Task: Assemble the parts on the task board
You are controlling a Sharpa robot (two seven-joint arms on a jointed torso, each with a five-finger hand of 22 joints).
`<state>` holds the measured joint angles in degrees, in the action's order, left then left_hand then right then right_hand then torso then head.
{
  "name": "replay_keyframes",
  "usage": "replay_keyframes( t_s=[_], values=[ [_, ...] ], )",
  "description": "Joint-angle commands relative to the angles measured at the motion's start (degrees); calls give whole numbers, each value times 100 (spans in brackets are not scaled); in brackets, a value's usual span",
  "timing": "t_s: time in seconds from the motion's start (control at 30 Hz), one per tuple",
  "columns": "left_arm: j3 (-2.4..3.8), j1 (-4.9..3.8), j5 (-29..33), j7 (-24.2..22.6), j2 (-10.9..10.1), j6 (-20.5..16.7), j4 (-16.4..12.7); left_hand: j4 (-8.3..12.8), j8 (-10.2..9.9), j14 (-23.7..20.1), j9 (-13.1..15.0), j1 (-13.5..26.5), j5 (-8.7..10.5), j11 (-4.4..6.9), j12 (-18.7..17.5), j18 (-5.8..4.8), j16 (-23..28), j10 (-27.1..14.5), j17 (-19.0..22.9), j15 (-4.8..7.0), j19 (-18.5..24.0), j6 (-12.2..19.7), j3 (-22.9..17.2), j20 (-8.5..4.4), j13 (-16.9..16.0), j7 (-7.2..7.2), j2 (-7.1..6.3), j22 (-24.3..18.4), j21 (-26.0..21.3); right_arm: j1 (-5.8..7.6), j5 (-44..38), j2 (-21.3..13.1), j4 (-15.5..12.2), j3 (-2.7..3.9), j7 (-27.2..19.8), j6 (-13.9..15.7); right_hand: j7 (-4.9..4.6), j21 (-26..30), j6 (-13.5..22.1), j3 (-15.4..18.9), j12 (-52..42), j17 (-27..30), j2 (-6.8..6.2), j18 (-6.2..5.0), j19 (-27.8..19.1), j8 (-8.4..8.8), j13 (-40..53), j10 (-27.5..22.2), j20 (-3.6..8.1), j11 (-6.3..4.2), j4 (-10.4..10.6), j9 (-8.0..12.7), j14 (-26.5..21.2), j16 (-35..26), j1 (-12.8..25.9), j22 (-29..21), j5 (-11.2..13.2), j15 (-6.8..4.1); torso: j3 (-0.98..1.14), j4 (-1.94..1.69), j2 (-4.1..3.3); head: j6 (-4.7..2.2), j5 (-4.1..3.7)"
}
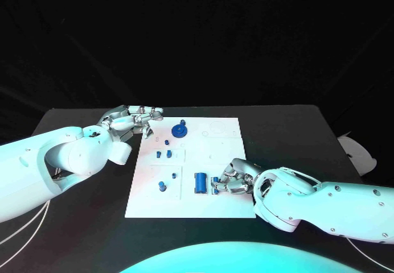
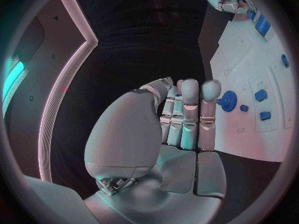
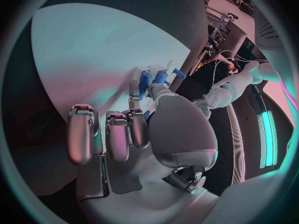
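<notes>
The white task board [image 1: 215, 149] lies mid-table. A blue gear [image 1: 180, 132] [image 2: 228, 100] sits near its far left corner, just off the straight fingers of my left hand [image 1: 134, 120] [image 2: 181, 119], which holds nothing. A large blue cylinder [image 1: 200, 182] lies toward the board's near side. My right hand [image 1: 236, 176] [image 3: 134, 134] is curled right beside it, fingertips well above the board, and seems to pinch a small blue peg [image 1: 216, 185] [image 3: 147, 115]. Small blue parts [image 1: 165, 153] [image 2: 260, 95] stand at the board's left middle, and another one [image 1: 161, 185] stands nearer.
The board [image 2: 249, 59] [image 3: 93, 45] covers the table's centre, with bare black table [image 1: 287, 125] all around it. A white object [image 1: 357, 152] lies at the table's right edge. White cables [image 1: 24, 224] run along the near left.
</notes>
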<state>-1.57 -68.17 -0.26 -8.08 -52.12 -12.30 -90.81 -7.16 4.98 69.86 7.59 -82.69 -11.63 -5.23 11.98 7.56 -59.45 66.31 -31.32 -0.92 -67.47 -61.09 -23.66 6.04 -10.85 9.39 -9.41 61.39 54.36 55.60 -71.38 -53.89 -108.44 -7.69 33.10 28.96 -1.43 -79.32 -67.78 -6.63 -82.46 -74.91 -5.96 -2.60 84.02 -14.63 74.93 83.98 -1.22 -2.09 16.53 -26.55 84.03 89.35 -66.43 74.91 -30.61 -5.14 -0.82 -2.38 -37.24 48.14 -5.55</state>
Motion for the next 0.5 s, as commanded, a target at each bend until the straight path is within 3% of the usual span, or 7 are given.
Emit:
replay_keyframes(
  t_s=[0.03, 0.17, 0.33, 0.5],
  values=[
    [4, -3, -16, -3, 4, 111, -20, -17, 13, -35, -8, 4, -11, -2, 26, 85, 22, -39, 8, 0, 12, 44, 30, 11, -5, 9, 61, -9, -16, -5, 8, 12, 8, -2, -16, -20, -26, 4, 13, 42, -14, -1441, 3, 57, 259, 29, 1069, 336, 24, -21, 3, 6, 581, 29, 44, 1242, 36, -36, 0, -1, -4, 6, 13],
    [4, -3, -20, 3, 2, 114, -23, -17, 13, -35, -8, 4, -11, -2, 26, 85, 22, -39, 8, 0, 12, 44, 30, 11, -5, 9, 61, -9, -16, -5, 7, 18, 12, -2, -21, -25, -29, 20, 22, 100, 4, -1431, -1, 54, 254, 32, 1060, 330, 22, -18, 2, 8, 579, 24, 49, 1238, 103, -34, -3, 0, -2, 7, 20],
    [4, -3, -21, 7, 1, 119, -23, -17, 13, -35, -8, 4, -11, -2, 26, 85, 22, -39, 8, 0, 12, 44, 30, 11, -5, 9, 61, -9, -16, -5, -8, 18, 15, -2, -32, -33, -38, 39, 25, 276, 18, -1422, 10, 51, 247, 33, 1055, 324, 16, -9, 8, 13, 577, 19, 122, 1233, 425, -26, -1, 3, -1, 15, 24],
    [4, -3, -22, 10, 3, 125, -18, -22, 13, -36, -9, 9, -10, -3, 27, 85, 23, -44, 11, -1, 13, 47, 33, 12, -6, 11, 62, -12, -21, -5, -13, 23, -3, -2, -54, -81, -42, 41, 26, 383, 15, -1424, 1, 51, 247, 34, 1058, 325, 12, -5, 10, 17, 577, 20, 146, 1233, 537, -23, 1, 4, 2, 27, 26]
  ],
)
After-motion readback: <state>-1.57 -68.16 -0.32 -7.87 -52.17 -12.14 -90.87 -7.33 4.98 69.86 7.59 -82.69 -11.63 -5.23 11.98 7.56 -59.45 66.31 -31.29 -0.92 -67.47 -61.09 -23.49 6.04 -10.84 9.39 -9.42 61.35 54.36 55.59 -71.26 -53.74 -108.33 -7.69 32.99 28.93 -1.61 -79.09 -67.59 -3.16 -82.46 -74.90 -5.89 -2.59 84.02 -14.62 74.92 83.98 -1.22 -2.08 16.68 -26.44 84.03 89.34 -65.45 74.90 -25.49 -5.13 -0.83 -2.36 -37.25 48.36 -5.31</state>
